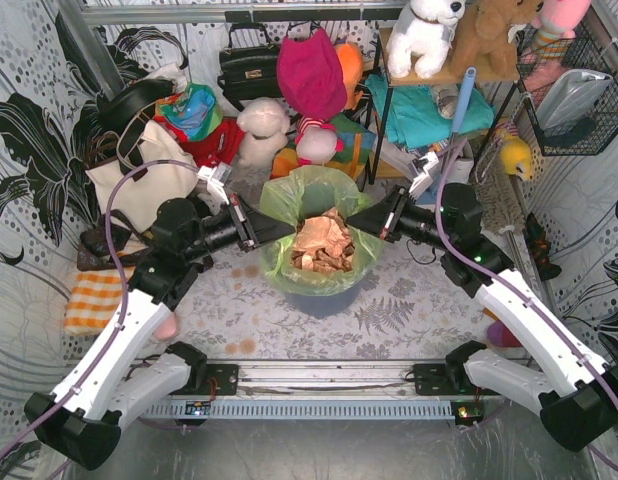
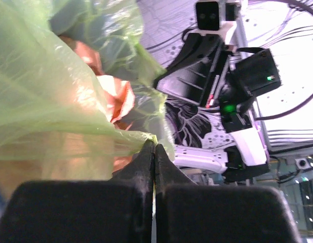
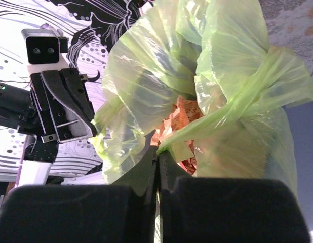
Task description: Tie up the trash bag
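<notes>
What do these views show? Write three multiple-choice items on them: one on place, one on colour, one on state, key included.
1. Where does the trash bag sit?
A) in the bin
B) on a chair
C) in a drawer

2. What colour is the paper inside it?
A) white
B) copper-brown
C) black

3. How do the left hand and right hand stand?
A) both open
B) one open, one shut
C) both shut on the bag's rim

Key:
1 A, green plastic drapes over the bin's rim.
2 B, brown crumples show in the open mouth.
3 C, each wrist view shows its hand closed, pinching green plastic.
</notes>
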Motion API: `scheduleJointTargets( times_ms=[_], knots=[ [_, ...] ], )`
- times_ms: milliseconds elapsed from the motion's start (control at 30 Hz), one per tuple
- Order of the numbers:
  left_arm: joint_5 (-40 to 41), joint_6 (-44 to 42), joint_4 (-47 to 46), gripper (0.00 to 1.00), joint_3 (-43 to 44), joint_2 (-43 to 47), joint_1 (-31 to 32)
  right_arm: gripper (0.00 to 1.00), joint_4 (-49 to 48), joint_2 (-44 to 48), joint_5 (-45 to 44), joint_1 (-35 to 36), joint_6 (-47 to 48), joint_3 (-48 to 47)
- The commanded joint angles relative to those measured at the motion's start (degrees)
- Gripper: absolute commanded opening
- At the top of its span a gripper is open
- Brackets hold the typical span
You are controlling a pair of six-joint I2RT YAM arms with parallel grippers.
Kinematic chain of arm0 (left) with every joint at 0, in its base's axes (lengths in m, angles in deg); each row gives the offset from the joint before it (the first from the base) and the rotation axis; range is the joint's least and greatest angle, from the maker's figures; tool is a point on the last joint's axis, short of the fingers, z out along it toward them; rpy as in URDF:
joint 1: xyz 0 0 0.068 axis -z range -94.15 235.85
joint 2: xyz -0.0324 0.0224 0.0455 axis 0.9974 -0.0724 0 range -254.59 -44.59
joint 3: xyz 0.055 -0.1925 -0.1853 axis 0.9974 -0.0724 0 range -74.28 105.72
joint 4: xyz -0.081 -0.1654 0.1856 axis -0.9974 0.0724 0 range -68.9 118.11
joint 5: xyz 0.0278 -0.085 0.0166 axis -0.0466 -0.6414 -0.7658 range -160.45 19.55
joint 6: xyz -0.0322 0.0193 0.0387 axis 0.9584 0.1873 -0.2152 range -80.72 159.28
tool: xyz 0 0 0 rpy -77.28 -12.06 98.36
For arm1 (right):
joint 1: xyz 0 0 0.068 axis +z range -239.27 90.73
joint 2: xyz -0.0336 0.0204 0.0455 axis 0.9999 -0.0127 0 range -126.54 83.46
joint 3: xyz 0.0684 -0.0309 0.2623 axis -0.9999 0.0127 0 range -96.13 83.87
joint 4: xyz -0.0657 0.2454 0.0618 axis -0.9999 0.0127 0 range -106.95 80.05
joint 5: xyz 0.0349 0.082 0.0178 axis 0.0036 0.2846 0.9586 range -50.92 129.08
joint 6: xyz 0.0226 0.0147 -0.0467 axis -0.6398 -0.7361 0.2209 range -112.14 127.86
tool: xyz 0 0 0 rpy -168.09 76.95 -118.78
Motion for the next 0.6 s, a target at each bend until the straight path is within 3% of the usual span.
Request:
scheduleJointTargets(
  times_ms=[0, 567],
  knots=[
    [-5.5, 5.1, -13.9, 0.0, 0.4, -1.7, -0.3, 0.0, -8.1, -1.6, 2.8, 0.6, -3.1, -0.2],
    [-4.4, 4.3, -14.6, 0.0, 11.7, -9.1, -0.3, 0.0, -9.1, -4.8, -1.6, 0.8, -1.9, -11.5]
  ],
)
